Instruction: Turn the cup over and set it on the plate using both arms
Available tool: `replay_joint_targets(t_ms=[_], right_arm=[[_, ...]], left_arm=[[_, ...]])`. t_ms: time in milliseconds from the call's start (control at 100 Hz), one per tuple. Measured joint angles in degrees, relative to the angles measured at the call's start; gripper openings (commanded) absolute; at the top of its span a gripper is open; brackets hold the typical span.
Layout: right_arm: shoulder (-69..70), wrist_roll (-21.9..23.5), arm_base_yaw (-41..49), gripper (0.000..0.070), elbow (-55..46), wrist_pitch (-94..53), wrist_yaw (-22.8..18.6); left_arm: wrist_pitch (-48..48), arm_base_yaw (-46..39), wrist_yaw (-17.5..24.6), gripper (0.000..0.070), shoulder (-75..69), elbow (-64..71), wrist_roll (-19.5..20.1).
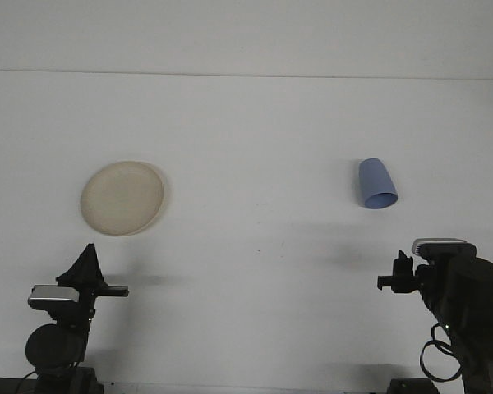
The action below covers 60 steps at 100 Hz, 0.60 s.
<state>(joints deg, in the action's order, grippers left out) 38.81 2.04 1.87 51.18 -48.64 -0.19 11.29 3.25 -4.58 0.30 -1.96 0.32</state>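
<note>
A cream round plate (122,197) lies flat on the white table (255,148), left of centre. On the right, a blue cup (376,184) lies on its side, its wider mouth end pointing toward me. My left gripper (89,253) stands at the bottom left, below the plate and well apart from it. At the bottom right, my right gripper (394,280) is below the cup and slightly right of it, a clear gap away, and holds nothing. Neither gripper touches an object.
The table's far edge meets a pale wall along the top. Between plate and cup is bare white tabletop. Both arm bases sit at the table's near edge, in the bottom corners.
</note>
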Motion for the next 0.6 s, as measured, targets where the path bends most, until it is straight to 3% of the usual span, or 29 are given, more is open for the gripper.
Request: replay_joint_targets(t_ms=[90, 600], right_arm=[[0.0, 0.2, 0.0, 0.0496, 0.0, 0.0, 0.0], [7.7, -0.3, -0.9, 0.0496, -0.1, 11.3, 0.0]], left_arm=[[0.0, 0.0, 0.0, 0.0012, 0.0, 0.0, 0.0], [0.0, 0.0, 0.0, 0.0012, 0.0, 0.0, 0.0]])
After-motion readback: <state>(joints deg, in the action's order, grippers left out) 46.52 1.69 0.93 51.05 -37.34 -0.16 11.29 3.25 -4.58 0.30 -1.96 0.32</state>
